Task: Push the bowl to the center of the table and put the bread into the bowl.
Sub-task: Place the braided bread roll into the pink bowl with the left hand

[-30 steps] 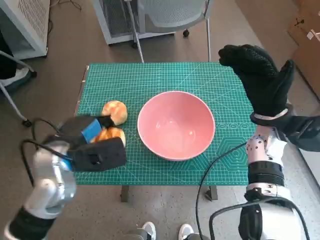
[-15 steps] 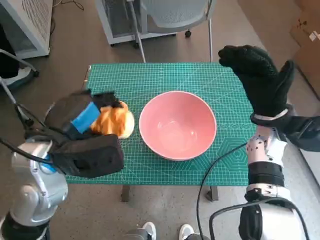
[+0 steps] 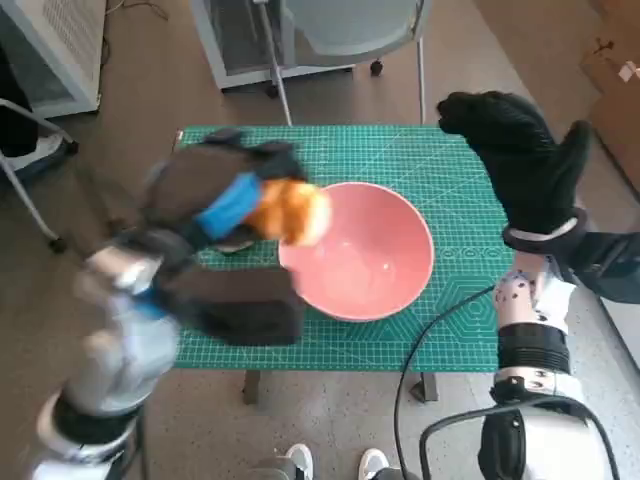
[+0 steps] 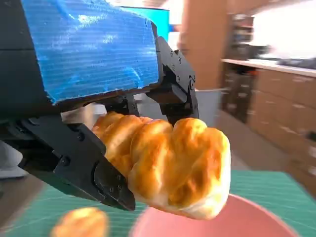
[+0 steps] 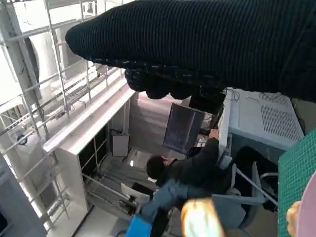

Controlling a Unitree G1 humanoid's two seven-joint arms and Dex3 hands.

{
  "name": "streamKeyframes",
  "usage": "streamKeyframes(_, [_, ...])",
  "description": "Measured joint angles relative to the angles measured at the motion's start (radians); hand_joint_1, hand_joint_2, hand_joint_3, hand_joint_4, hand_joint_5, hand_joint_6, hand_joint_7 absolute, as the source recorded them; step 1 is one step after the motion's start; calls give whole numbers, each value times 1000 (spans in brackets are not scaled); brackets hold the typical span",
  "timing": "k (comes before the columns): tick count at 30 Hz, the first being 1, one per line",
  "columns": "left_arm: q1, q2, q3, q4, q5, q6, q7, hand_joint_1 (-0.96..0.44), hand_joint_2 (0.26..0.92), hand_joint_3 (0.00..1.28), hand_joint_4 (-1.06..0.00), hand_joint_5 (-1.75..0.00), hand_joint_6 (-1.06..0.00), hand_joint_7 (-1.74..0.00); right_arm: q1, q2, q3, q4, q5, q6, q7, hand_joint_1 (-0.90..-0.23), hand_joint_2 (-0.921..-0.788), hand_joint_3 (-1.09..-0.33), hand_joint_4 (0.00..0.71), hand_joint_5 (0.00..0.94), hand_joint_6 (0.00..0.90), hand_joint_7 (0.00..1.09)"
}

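Observation:
A pink bowl [image 3: 365, 255] sits near the middle of the green mat [image 3: 450, 170]. My left hand [image 3: 225, 195] grips a golden twisted bread [image 3: 292, 210] in the air over the bowl's left rim. In the left wrist view the bread [image 4: 168, 165] sits between the black fingers [image 4: 108, 180], with the bowl [image 4: 237, 222] below it. A second bread [image 4: 79, 223] lies blurred on the mat; the head view hides it behind my arm. My right hand [image 3: 525, 160] is raised over the table's right edge, fingers spread, holding nothing.
A chair [image 3: 340, 30] stands beyond the table's far edge, with a white cabinet [image 3: 60, 40] at the far left. A black cable [image 3: 425, 335] hangs by the right forearm. A seated person [image 5: 192, 170] shows in the right wrist view.
My left hand has lifted one bread off the mat's left side and carried it up and right to the bowl's rim. The right hand has not moved.

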Motion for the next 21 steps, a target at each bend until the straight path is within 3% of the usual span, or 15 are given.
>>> streamKeyframes(9, [-120,-91,-105,261,17,-69,25,2,919,23,-769,-1173,-665,-1033,25,-4,0,-56,1,9,-4,-628,-921,-705,274,0,365,4])
streamKeyframes(21, [-224,-150,-186,456,42,-96,-9,4,920,91,-699,-1250,-580,-1116,54,-11,-1,-96,1,17,-25,-635,-921,-700,269,0,367,4])
